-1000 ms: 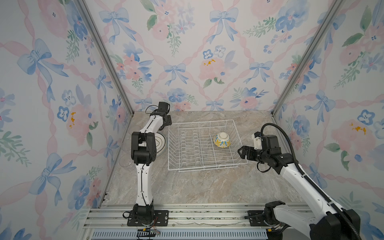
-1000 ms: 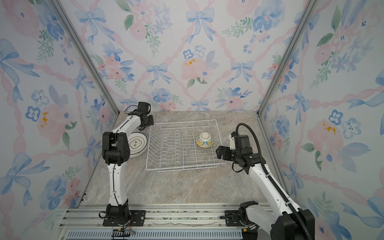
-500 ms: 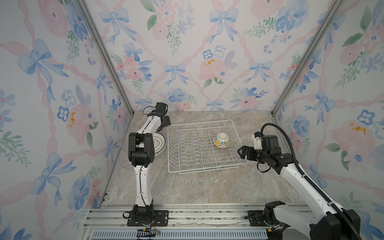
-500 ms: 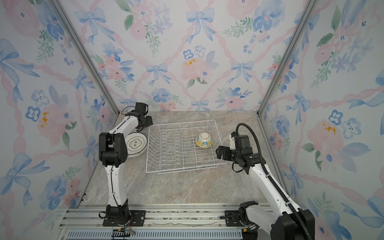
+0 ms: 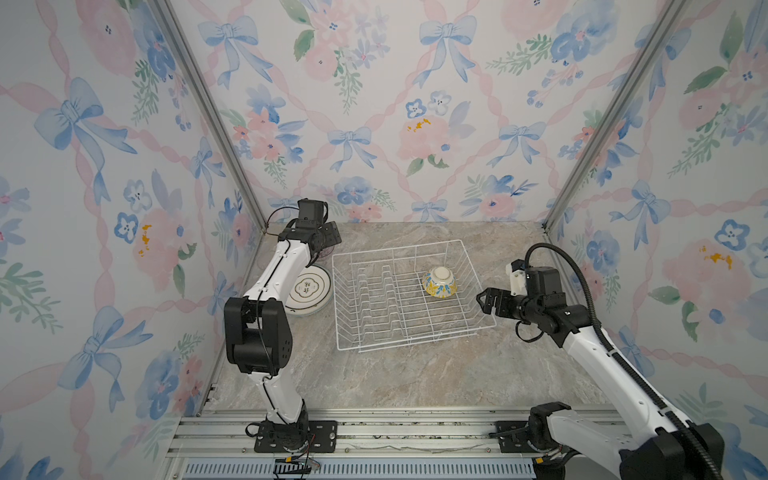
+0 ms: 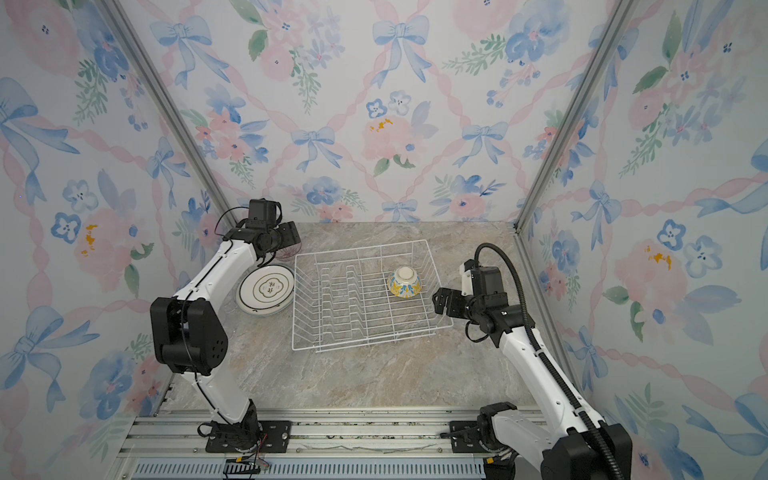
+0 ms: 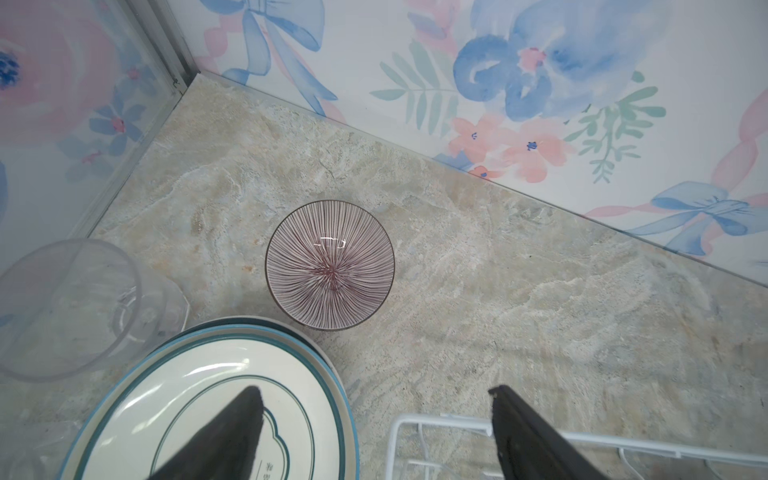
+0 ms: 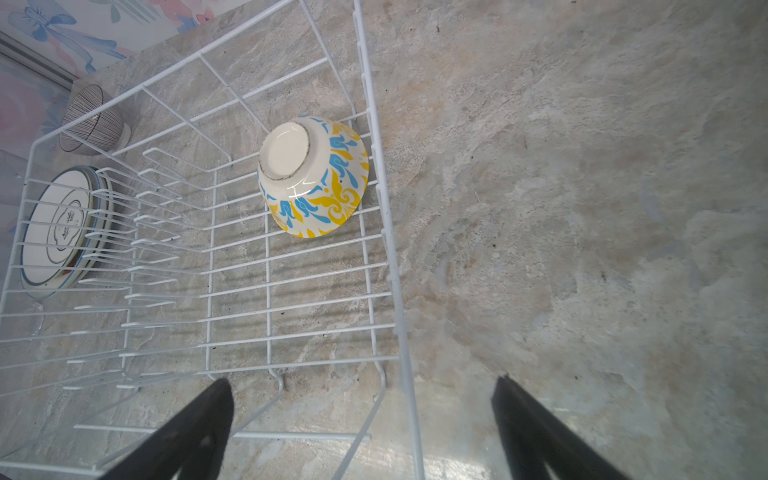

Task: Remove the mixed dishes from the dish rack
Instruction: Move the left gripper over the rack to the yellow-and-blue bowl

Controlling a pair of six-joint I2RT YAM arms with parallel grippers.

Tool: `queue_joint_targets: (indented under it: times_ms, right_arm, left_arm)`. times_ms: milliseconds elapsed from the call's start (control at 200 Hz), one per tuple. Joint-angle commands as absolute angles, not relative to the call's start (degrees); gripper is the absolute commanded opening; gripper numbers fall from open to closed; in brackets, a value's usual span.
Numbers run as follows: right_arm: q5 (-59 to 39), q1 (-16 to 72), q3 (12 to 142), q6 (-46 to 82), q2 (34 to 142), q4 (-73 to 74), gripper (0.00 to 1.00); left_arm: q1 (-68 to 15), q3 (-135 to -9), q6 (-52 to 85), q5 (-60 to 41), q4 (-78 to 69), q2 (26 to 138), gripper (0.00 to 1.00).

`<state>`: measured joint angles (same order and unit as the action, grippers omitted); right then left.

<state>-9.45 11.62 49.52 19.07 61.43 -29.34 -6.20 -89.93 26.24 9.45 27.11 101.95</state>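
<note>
The white wire dish rack (image 5: pixel 415 338) (image 6: pixel 365 341) sits mid-table and holds only the yellow-blue floral bowl (image 5: pixel 439 281) (image 8: pixel 313 176), which lies upside down. Left of the rack lies a stack of white plates (image 5: pixel 309 291) (image 7: pixel 208 399). The purple-striped bowl (image 7: pixel 329 277) stands upright on the table behind the stack, with a clear glass (image 7: pixel 70 307) beside it. My left gripper (image 7: pixel 374 392) (image 5: pixel 328 241) hovers open above the striped bowl, holding nothing. My right gripper (image 8: pixel 361 386) (image 5: pixel 488 301) is open over the rack's right rim (image 8: pixel 386 249).
Floral walls close in the table on three sides, and the back-left corner lies just beyond the striped bowl. The rack's corner (image 7: pixel 436 419) is right under my left fingers. Bare marble table (image 5: pixel 415 374) stretches in front of the rack and to its right.
My left gripper has shifted slightly left at the back corner and its elbow has swung toward the left wall. The right arm has not moved.
</note>
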Motion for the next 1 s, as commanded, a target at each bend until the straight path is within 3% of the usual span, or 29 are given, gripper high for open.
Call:
queue_joint_targets:
  times_ms: [0, 305, 425, 995]
  right_arm:
    - [-9.5, 11.1, 51.4, 19.6, 62.4, -29.1, 0.99]
    - [-7.2, 11.3, 52.8, 20.2, 65.7, -27.3, 0.98]
    - [-6.3, 11.4, 53.2, 19.6, 65.4, -26.8, 0.98]
    - [-10.5, 11.3, 52.0, 21.9, 62.4, -25.1, 0.99]
  left_arm:
    - [-9.2, -86.5, 27.8, 10.1, 25.2, 97.2, 0.88]
    - [-25.8, -75.5, 32.3, 13.6, 17.3, 86.3, 0.85]
    - [-30.7, -71.1, 36.2, 8.4, 11.0, 85.1, 0.82]
    - [-36.5, -72.2, 48.0, -8.2, -3.3, 101.6, 0.81]
